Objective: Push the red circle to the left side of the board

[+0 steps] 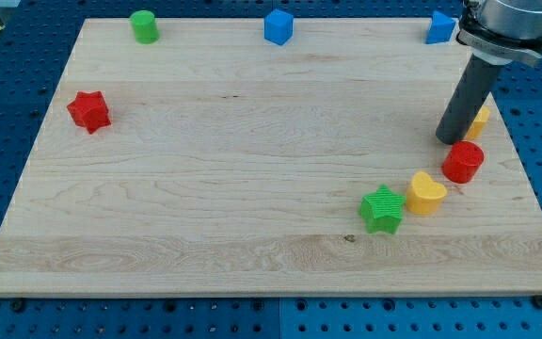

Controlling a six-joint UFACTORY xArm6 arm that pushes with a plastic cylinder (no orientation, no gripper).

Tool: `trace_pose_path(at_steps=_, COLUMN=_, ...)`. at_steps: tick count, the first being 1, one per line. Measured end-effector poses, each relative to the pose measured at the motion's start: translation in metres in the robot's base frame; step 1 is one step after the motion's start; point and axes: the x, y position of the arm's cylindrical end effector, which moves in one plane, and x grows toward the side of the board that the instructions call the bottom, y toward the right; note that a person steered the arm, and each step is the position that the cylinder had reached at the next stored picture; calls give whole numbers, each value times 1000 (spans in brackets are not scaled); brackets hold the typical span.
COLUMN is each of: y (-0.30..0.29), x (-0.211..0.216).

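— Where are we finding the red circle (463, 161)?

— It is sitting at four o'clock on the board (252, 188), just below my tip (450, 141), which is at its eleven o'clock.

— Pincer?

— We are carrying none; only a bare rod.

— Handling?

— We are judging it light, rigid, sliding easily. We are wanting contact at its three o'clock face, mindful of the yellow heart (426, 193) beside it.

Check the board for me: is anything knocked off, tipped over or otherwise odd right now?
Nothing stands out. All blocks sit flat on the board. My tip is just above the red circle, partly hiding a yellow block behind it. The yellow heart and green star lie close by to the circle's left.
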Motion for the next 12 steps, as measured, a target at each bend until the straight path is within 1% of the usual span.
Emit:
trace_pose_path(at_steps=1, y=20, x=1)
trace_pose_path(at_steps=2, y=36, x=29)
trace_pose_path(at_steps=3, y=59, x=37)
trace_pose_path(at_steps=4, y=54, x=37)
trace_pose_path(at_steps=6, y=-22, x=51)
trace_pose_path(at_steps=9, y=-143, x=54)
trace_pose_path(at_steps=10, y=-156, x=53)
trace_pose_path(at_steps=11, y=-126, x=38)
trace_pose_path(at_steps=12, y=-121, x=25)
